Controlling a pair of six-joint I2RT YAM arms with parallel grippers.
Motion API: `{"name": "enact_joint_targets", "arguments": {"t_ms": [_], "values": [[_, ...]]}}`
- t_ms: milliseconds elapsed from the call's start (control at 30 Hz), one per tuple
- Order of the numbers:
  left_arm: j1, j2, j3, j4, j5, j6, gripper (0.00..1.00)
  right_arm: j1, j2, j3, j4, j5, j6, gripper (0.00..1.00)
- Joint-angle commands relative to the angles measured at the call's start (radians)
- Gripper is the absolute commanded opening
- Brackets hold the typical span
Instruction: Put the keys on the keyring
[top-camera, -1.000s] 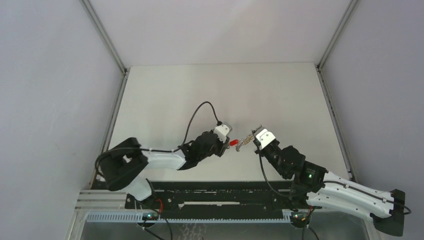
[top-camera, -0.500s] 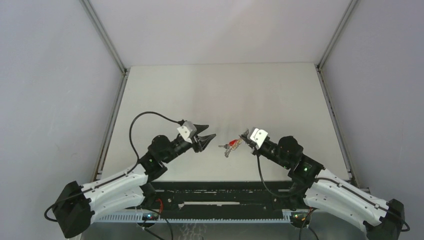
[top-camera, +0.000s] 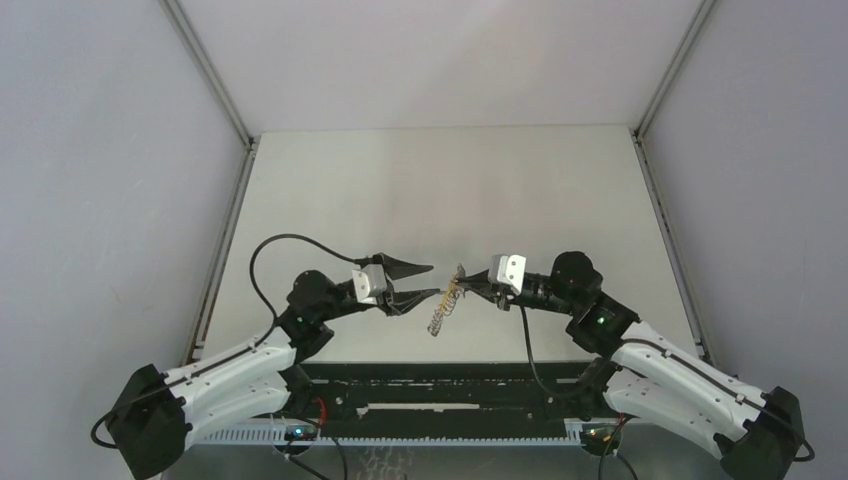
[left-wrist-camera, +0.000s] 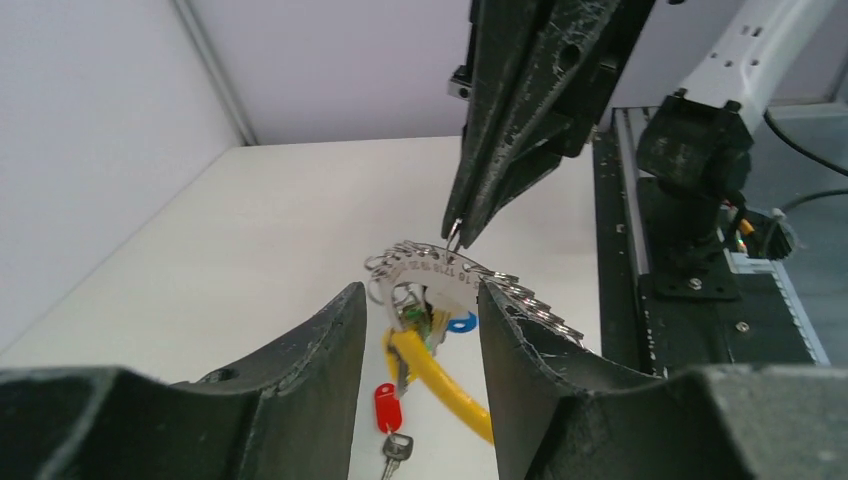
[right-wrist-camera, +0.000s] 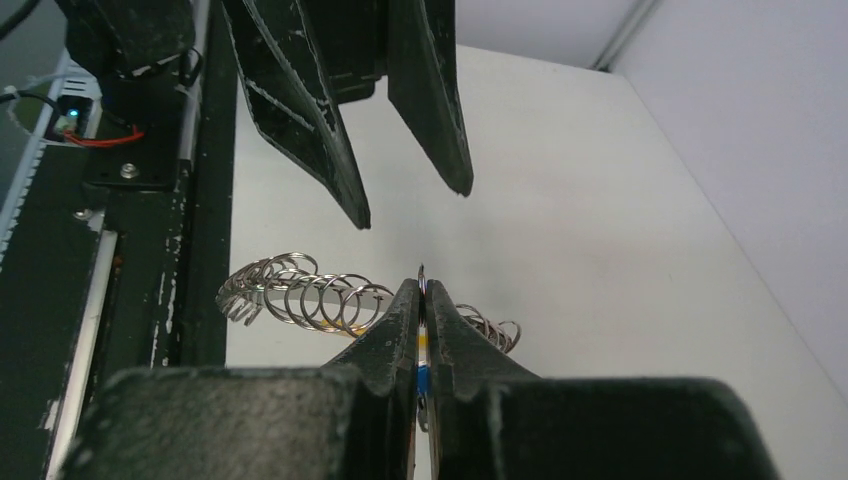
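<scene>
The keyring (top-camera: 444, 301) is a metal plate strung with several steel rings. It hangs from my right gripper (top-camera: 465, 284), which is shut on one ring (right-wrist-camera: 421, 285). In the left wrist view the plate (left-wrist-camera: 440, 272) carries the keys: a red-headed key (left-wrist-camera: 388, 407) dangles lowest, beside a yellow loop (left-wrist-camera: 445, 375), with a blue head (left-wrist-camera: 462, 323) and a green one (left-wrist-camera: 438, 319) tucked under the plate. My left gripper (top-camera: 420, 281) is open and empty, its fingertips just left of the keyring. In its own view the left gripper (left-wrist-camera: 418, 300) frames the hanging keys.
The white table (top-camera: 440, 190) is walled by grey panels left, right and behind. A black rail (top-camera: 440, 385) with the arm bases runs along the near edge. The left arm's black cable (top-camera: 290, 240) loops above its wrist.
My left gripper let go of the red key, drew back to the left, then came back open toward the keyring. My right gripper turned, and the keyring now hangs down from it.
</scene>
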Motion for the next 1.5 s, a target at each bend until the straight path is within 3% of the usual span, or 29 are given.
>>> {"name": "enact_joint_targets", "arguments": {"t_ms": [0, 333, 1467], "values": [[0.005, 0.011, 0.025, 0.008, 0.109, 0.064, 0.48, -0.007, 0.013, 0.052, 0.102, -0.103, 0.021, 0.00], [0.005, 0.082, 0.074, -0.005, 0.137, 0.075, 0.31, -0.007, 0.063, 0.053, 0.157, -0.153, 0.046, 0.00], [0.005, 0.062, 0.041, 0.070, 0.168, 0.043, 0.18, -0.007, 0.117, 0.052, 0.233, -0.212, 0.095, 0.00]]}}
